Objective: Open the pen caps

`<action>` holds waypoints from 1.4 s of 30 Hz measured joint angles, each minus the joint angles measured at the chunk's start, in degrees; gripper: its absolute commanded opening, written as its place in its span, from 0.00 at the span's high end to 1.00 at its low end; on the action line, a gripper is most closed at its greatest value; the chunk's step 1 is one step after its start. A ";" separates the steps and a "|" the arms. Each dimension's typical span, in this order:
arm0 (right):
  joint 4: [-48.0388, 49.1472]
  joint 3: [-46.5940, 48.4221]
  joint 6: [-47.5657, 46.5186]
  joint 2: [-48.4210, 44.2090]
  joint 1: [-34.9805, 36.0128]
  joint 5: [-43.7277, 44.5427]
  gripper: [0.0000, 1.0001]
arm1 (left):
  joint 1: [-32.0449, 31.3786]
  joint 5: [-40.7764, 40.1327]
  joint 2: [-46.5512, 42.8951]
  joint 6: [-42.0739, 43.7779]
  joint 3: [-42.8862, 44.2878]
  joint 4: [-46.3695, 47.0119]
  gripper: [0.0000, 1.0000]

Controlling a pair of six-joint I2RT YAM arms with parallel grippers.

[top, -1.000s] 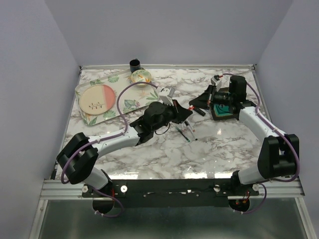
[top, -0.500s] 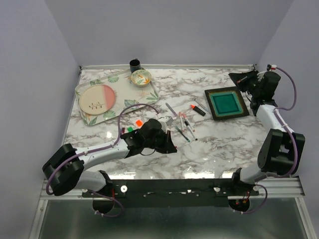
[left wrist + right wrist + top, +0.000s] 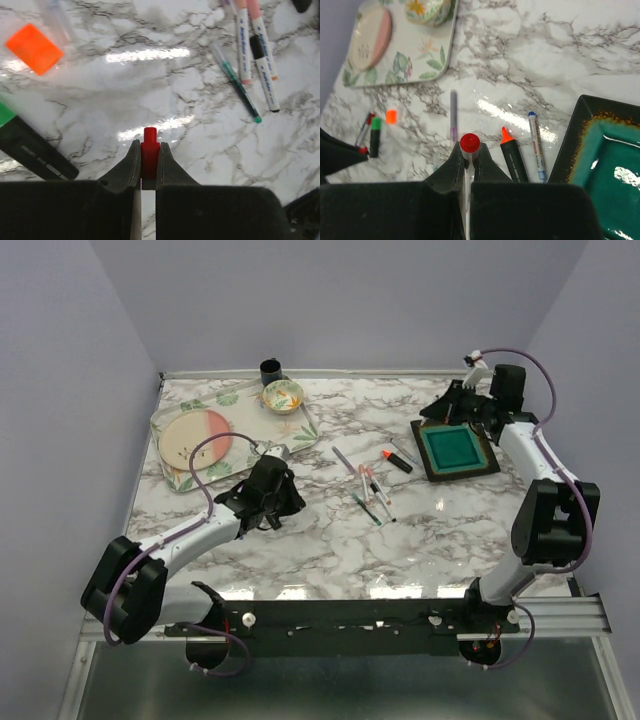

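Left jaws are pinching a small red plastic cap (image 3: 149,152), right jaws are pinching a red-ended white pen (image 3: 469,143) beside the square teal dish (image 3: 455,448), both probably awaiting set-down.

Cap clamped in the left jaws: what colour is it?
The cap is red, clearest in the left wrist view.

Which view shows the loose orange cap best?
The left wrist view: the orange cap lies close and large at the upper left. The right wrist view shows the orange cap only as a small far spot. In the top view I cannot find it.
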 measured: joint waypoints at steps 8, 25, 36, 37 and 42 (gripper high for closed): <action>-19.65 5.99 -22.27 6.60 8.52 5.27 0.92 | 4.13 -8.17 5.29 0.70 0.52 -1.46 0.85; -28.94 10.64 -31.82 11.52 10.69 13.68 0.84 | 7.30 -13.75 15.58 1.99 4.59 -1.03 0.46; -33.27 13.66 -36.98 17.64 11.98 21.42 0.76 | 8.17 -12.94 16.26 2.58 5.27 -0.15 0.26; -33.51 13.99 -37.35 18.10 12.00 21.97 0.75 | 8.17 -12.61 16.06 2.62 5.27 -0.17 0.23; -34.84 16.11 -38.49 20.94 13.20 24.35 0.71 | 8.55 -10.14 12.79 3.21 5.27 -0.55 0.14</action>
